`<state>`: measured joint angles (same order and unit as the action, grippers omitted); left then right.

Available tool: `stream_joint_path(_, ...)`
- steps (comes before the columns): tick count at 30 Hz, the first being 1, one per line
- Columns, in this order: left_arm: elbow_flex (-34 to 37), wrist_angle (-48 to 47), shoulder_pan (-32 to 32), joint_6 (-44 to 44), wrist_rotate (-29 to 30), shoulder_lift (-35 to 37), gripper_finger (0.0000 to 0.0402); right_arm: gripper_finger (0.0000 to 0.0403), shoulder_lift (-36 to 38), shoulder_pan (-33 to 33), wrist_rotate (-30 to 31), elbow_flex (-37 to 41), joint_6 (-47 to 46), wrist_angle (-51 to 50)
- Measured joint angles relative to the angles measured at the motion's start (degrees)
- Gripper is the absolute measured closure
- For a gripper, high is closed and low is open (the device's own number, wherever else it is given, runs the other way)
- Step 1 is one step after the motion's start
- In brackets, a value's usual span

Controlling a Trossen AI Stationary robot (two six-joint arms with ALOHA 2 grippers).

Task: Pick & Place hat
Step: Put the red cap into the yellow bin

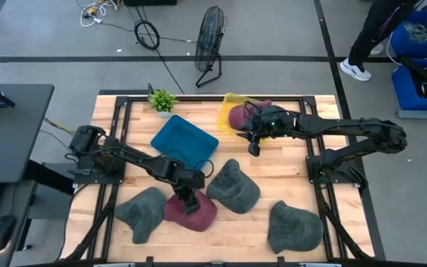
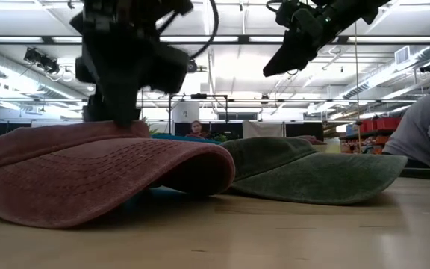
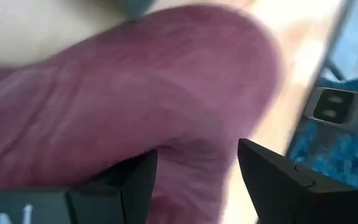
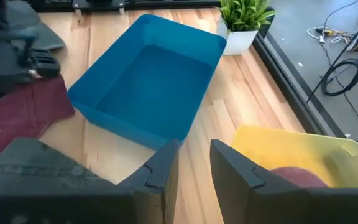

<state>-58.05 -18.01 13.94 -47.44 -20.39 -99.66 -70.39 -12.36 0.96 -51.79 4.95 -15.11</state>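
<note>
Green hats: you have three, lower left (image 1: 141, 213), centre (image 1: 233, 185), lower right (image 1: 294, 227).
Maroon hats: two, lower centre (image 1: 199, 213), upper centre (image 1: 239, 116).
Trays: two, blue (image 1: 184, 141), yellow (image 1: 228, 106).
Plants: one, upper left (image 1: 162, 100).

No legible text, label or number anywhere — only an indistinct pale mark, unreadable

Bright ceiling strip lights (image 2: 222, 41) flood the room evenly; the left wrist view is heavily blurred, shadows soft.
</note>
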Motion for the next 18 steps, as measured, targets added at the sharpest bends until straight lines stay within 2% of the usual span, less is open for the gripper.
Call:
stream_joint_path(5, -0.03, 1.92, 0.15, -1.44, -0.85, -1.15, 0.0177, 0.0307, 0.0, 0.0, -0.38, 0.0, 0.06, -0.93)
stream_joint_path(8, -0.15, 1.72, 0.18, -1.67, -0.58, -1.18, 0.02, 0.0307, 0.0, 0.0, -0.38, 0.0, 0.25, -1.27)
stream_joint_path(11, -1.04, 1.52, -0.19, -1.46, -2.15, -1.18, 0.0258, 0.0307, 0.0, 0.0, -0.38, 0.0, 1.59, -1.64)
stream_joint_path(15, -5.24, -2.75, -1.28, 0.04, -11.25, -1.18, 0.0371, 0.0307, 0.0, -0.01, -0.7, 0.0, 4.33, -2.13)
stream_joint_path(18, -11.7, -14.1, -1.12, 6.57, -12.6, -1.18, 0.0391, 0.0307, 0.0, 0.03, -3.33, 0.0, 6.58, -2.67)
